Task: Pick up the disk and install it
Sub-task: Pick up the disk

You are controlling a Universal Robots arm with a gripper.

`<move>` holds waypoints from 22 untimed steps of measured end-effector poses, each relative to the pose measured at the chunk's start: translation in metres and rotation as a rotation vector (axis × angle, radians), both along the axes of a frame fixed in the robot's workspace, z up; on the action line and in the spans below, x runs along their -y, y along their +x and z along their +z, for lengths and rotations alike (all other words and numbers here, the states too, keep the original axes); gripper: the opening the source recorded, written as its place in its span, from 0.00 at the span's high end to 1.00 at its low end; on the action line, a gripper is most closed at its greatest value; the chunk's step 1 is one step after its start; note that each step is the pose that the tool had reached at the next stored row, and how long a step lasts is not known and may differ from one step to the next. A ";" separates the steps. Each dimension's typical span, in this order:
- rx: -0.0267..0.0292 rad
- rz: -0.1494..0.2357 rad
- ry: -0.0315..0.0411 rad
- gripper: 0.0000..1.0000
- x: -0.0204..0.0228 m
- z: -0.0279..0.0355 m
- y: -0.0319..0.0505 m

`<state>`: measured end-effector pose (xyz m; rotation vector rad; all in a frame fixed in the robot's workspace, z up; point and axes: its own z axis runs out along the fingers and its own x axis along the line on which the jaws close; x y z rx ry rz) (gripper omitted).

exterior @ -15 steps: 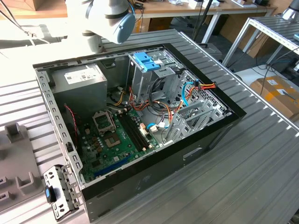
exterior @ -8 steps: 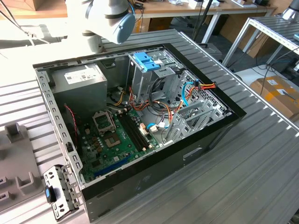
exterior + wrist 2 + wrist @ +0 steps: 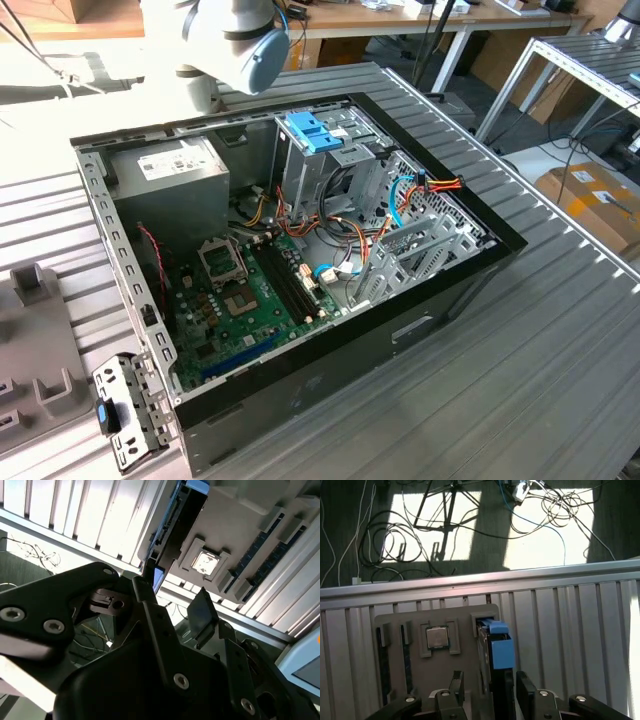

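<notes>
Disk: stood on edge in a slot of the grey holder, its blue rail uppermost, directly between the two fingers in the first wrist view; in the second wrist view the disk ran away from the fingertips as a dark slab with a blue end.
Gripper: straddled the near end of the disk; it also showed in the second wrist view.
Fingers: spread apart, not pressed on anything; one stood just beside the disk's face, the other with a clear gap to it.
Holder: lay flat on the ribbed metal table, beneath and ahead of the fingertips.
Processor chip: sat in a square pocket of the holder, beyond the finger with the gap and to the side of the disk; the chip also showed in the second wrist view.
Arm: in the exterior view, its pale joint hung past the far edge of the open computer case.
Floor cables: beyond the table edge, well past the fingertips.
</notes>
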<state>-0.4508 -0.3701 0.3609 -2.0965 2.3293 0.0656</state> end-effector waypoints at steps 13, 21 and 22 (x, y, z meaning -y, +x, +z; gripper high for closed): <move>0.0001 0.000 0.0001 0.46 -0.0077 -0.0138 0.0000; 0.0000 0.000 0.0000 0.46 -0.0089 -0.0215 0.0000; 0.0000 0.000 0.0000 0.46 -0.0091 -0.0230 0.0000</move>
